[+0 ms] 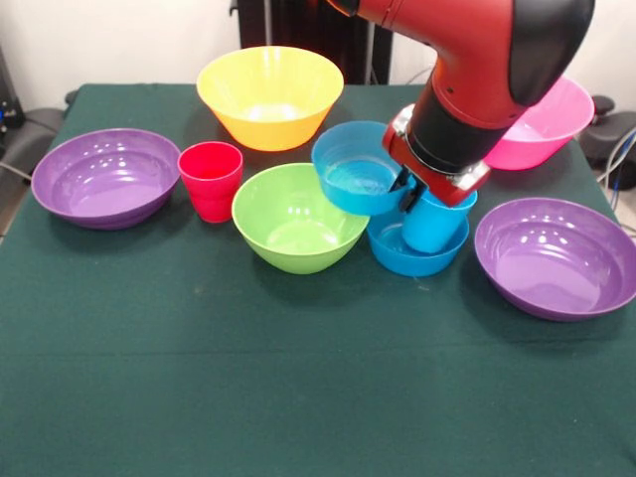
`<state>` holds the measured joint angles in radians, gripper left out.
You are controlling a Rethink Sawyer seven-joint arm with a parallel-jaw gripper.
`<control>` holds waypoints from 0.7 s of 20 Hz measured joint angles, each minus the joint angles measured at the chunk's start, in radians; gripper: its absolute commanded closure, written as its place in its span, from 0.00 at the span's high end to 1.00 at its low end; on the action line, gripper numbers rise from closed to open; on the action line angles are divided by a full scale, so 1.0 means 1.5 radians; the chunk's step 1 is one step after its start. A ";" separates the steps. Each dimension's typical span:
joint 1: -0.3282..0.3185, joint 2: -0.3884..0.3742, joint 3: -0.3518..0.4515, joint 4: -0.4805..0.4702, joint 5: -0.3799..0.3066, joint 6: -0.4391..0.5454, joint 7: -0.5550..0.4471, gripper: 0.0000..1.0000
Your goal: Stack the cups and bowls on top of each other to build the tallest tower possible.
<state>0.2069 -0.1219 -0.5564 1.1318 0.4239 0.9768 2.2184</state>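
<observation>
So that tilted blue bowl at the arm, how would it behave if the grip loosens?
The upper blue bowl looks like thin glossy plastic, so probably light, stiff and slippery. It hangs tilted by its rim at the tool, so it may swing or slide out. If it is released, its rounded underside could rock against the blue cup standing in the lower blue bowl.

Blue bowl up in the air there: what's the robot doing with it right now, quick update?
Gripper shut on blue bowl's rim, bowl lifted and tilted. Blue cup sits in second blue bowl just below. Green bowl close alongside.
</observation>
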 measured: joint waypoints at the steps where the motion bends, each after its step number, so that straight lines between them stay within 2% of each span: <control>1: 0.000 0.000 0.000 0.000 0.000 0.000 0.000 0.00; 14: 0.000 -0.001 -0.002 0.003 0.000 0.000 0.000 0.00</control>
<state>0.2064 -0.1237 -0.5600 1.1360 0.4239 0.9768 2.2186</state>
